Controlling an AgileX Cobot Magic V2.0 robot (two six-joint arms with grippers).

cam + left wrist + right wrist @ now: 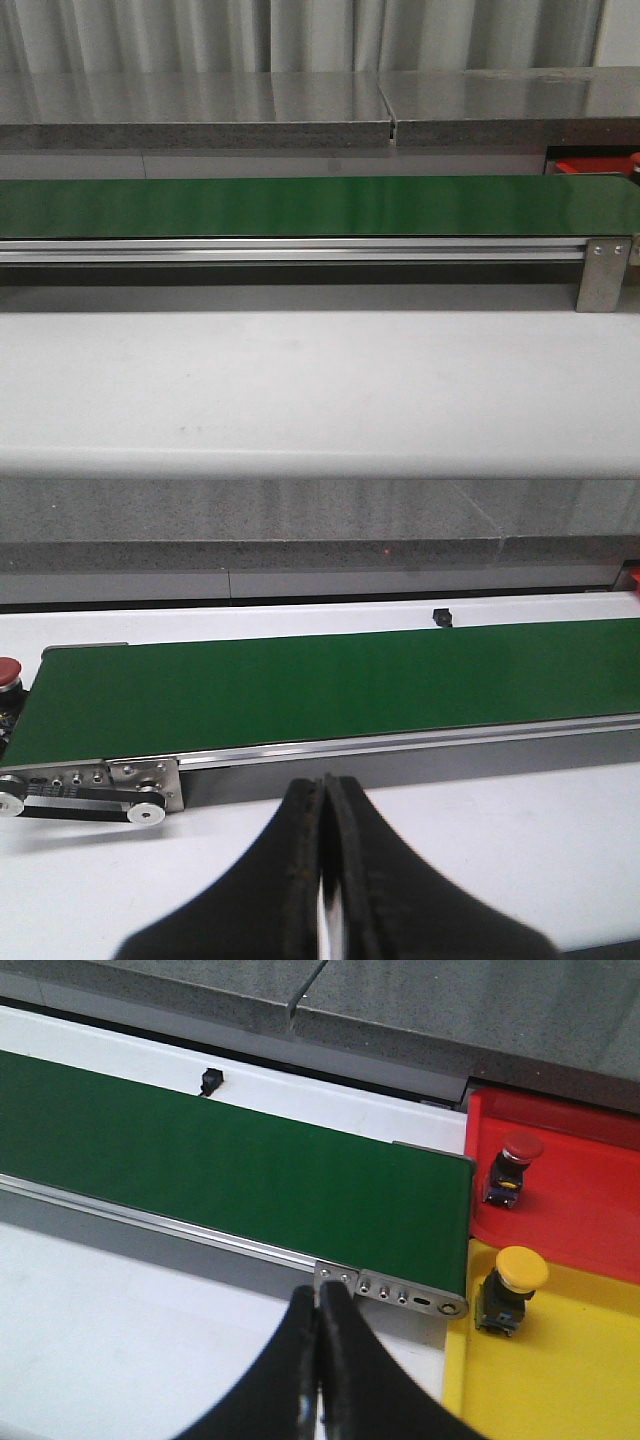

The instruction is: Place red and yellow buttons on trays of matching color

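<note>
Nearest, both grippers hover over the white worktop (pixel 320 390) with jaws together and nothing between them: the left gripper (pixel 326 865) and the right gripper (pixel 318 1360). Beyond them runs the green belt (pixel 320 205). Past its right end, a yellow button (pixel 507 1285) stands on the yellow tray (pixel 560 1380), and farther back a red button (pixel 512 1165) stands on the red tray (pixel 590 1200).

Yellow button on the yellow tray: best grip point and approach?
Grip the yellow button by its wide round cap, coming from above with the fingers either side. It stands upright on the yellow tray; the dark body below is narrower and partly hidden.
</note>
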